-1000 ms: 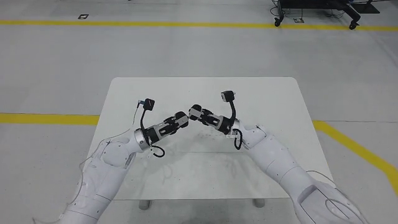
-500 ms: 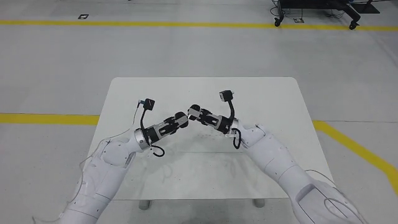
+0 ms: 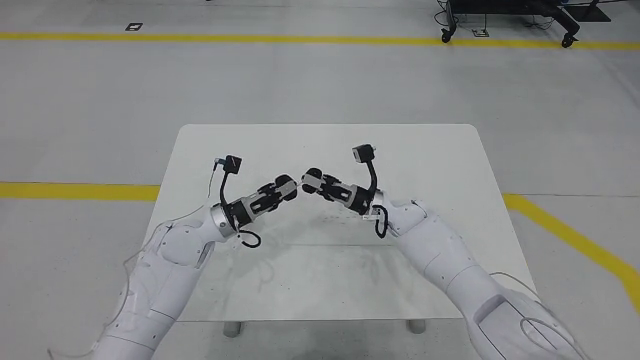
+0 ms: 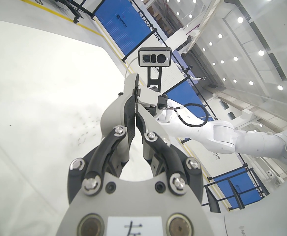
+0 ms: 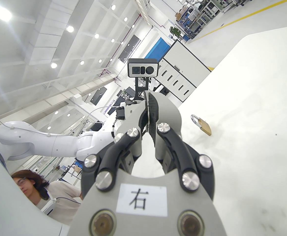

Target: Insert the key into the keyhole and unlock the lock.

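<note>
Top view shows the white table (image 3: pixel 440 160) with both arms reaching in over its middle, where the left gripper (image 3: pixel 285 187) and the right gripper (image 3: pixel 311 179) meet nearly tip to tip above the surface, the two very close, though whether they actually touch cannot be told. In the left wrist view the left gripper's fingers (image 4: pixel 129 114) are drawn in to a very narrow slit, the dark pads meeting toward the tips, with the right gripper's tip just beyond them. In the right wrist view the right gripper's fingers (image 5: pixel 155 114) are likewise pressed together along their pads, with the left gripper close behind their tips. Whether either pair of fingers pinches anything cannot be told, as the pads hide whatever might sit between them. The lock (image 5: pixel 203 125), a brass body with a silver shackle, lies flat on the table beneath the left arm and apart from both grippers, touched by neither. Whether its shackle is latched cannot be told. The key cannot be made out.
</note>
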`<state>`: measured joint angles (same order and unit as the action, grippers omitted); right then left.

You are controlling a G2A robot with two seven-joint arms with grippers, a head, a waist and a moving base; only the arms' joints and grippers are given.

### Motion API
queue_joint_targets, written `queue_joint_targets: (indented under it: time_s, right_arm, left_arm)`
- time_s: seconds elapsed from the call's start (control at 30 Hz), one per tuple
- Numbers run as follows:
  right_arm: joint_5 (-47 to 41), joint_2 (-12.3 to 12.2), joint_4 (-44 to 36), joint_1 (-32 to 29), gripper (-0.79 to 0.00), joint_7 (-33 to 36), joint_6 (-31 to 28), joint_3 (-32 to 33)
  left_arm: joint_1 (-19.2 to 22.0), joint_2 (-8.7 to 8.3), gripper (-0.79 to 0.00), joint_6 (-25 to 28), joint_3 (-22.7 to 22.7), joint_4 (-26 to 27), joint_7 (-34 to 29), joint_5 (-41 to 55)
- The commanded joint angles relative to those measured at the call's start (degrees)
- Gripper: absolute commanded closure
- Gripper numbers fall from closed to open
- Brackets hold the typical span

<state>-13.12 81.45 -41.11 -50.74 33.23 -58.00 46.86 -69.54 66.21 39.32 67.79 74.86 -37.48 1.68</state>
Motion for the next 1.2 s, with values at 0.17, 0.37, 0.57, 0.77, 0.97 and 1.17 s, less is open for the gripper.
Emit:
queue_joint_targets:
  time_s: [0.17, 0.37, 0.57, 0.77, 0.97, 1.17]
  right_arm:
    - [0.0, 0.5, 0.7, 0.2, 0.000, 1.6, 0.0, -0.5]
    - [-1.2, 0.9, 1.1, 0.4, 0.000, 2.9, 0.0, -0.6]
    - [-2.6, 0.7, 0.8, 0.1, 0.000, 4.6, 0.0, 0.3]
    - [-3.1, 0.7, 0.5, -0.2, 0.000, 5.8, 0.0, 0.9]
    - [-3.3, 0.9, 0.8, -0.2, 0.000, 6.4, 0.0, 1.1]
    - [-3.6, 1.1, 1.4, 0.0, 0.000, 6.7, 0.0, 1.3]
  left_arm:
    - [-0.2, -0.23, 0.000, 0.0, 0.6, 0.2, 0.1, 0.6]
    - [-0.2, -0.48, 0.000, 0.1, 1.2, 0.0, -1.0, 2.5]
    - [-0.2, -0.62, -0.702, 0.1, 1.2, 0.0, -2.0, 3.5]
    - [-0.3, -0.69, -0.690, 0.2, 0.9, 0.2, -2.3, 3.3]
    - [-0.1, -0.71, -0.320, 0.2, 0.3, 0.2, -2.5, 2.8]
    - [0.2, -0.68, -0.062, -0.2, -0.4, 0.1, -2.3, 1.7]
